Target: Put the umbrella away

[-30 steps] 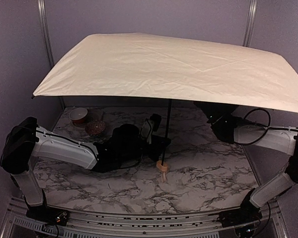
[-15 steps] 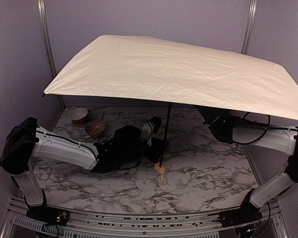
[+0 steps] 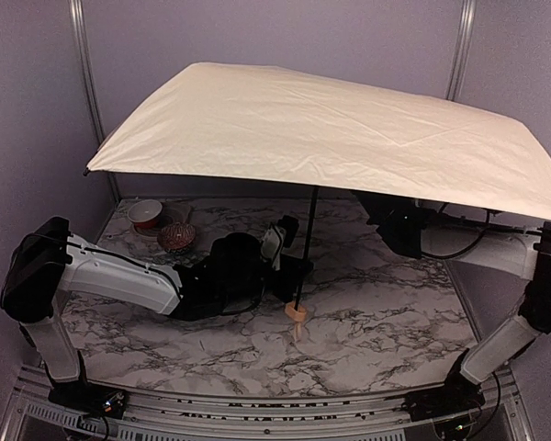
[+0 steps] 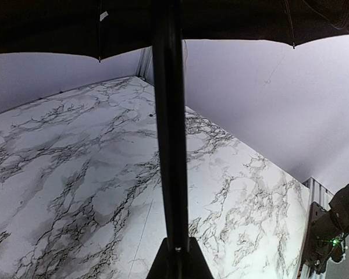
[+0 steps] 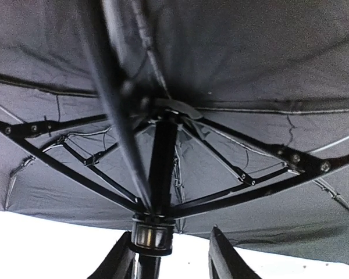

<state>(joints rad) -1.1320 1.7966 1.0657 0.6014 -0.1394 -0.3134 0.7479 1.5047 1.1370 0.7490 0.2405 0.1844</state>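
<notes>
We are at the folding step. The umbrella [image 3: 331,129] stands open over the table [image 3: 395,312], with its canopy spread above both arms and its handle [image 3: 297,315] down at the marble, touching it or just above. Our left gripper [image 3: 290,264] is clamped on the thin shaft [image 4: 170,145] near the handle and holds it close to upright. Our right gripper [image 5: 170,256] is up under the canopy with fingers parted, one on each side of the runner [image 5: 153,233] where the ribs meet, and it pinches nothing yet. Next, we judge, the right fingers must close on the runner and draw it down the shaft while the left holds firm, so the ribs fold in. The pull should run along the shaft, since off-line it could bend the shaft or twist it out of the left grip. We cannot tell where the folded umbrella then goes.
</notes>
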